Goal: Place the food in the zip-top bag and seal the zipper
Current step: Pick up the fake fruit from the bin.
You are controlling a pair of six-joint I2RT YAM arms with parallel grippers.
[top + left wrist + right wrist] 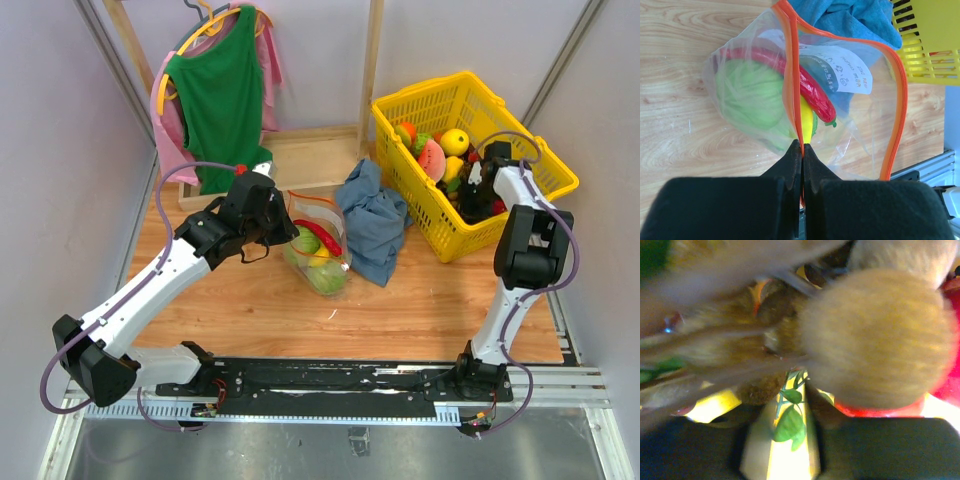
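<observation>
The zip-top bag (318, 250), on the table (250, 320) beside the blue cloth (375, 225), is being held by its unsealed zipper (790, 55) in the clenched left gripper (802, 146), with cabbage (747, 97), chili (810, 90) and a yellow piece (806, 117) already being contained, while the right gripper (478, 185), its grip impossible to tell, is being seen among the food (440, 150) in the basket (420, 88).
</observation>
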